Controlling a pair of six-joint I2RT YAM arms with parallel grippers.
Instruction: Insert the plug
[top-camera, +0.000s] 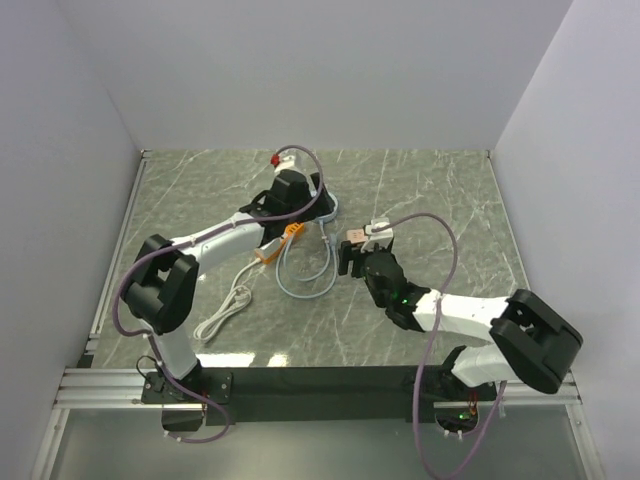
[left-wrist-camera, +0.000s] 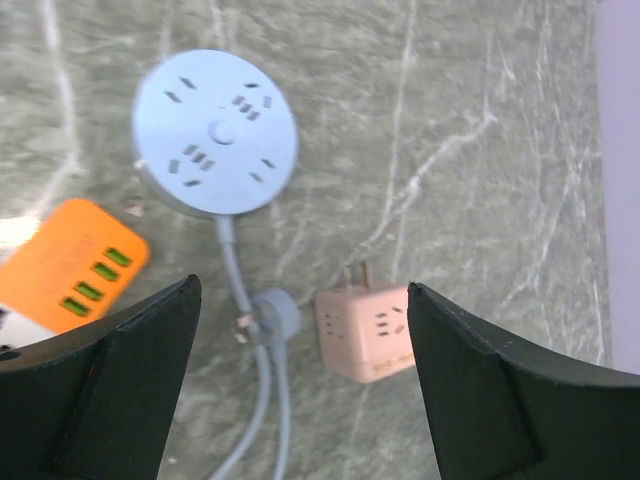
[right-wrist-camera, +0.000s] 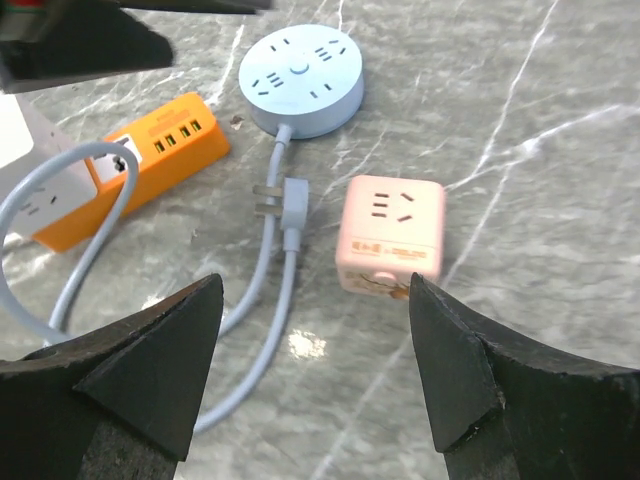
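Plug (right-wrist-camera: 290, 200), grey-blue plastic with bare metal prongs, lies flat on the veined, marble-look table (right-wrist-camera: 540, 150) just beside a glossy pink rounded cube (right-wrist-camera: 390, 235), seemingly not touching it. The left gripper (left-wrist-camera: 300, 300) and right gripper (right-wrist-camera: 315, 290) gape, empty.

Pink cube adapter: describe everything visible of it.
The pink cube adapter is a smooth plastic block with rounded corners. Its upper face carries socket slots, and one side bears small print that is too small to read. Metal prongs stick out sideways from one face. It rests flat on the marbled table, beside the grey-blue plug without touching it. Nothing holds it.
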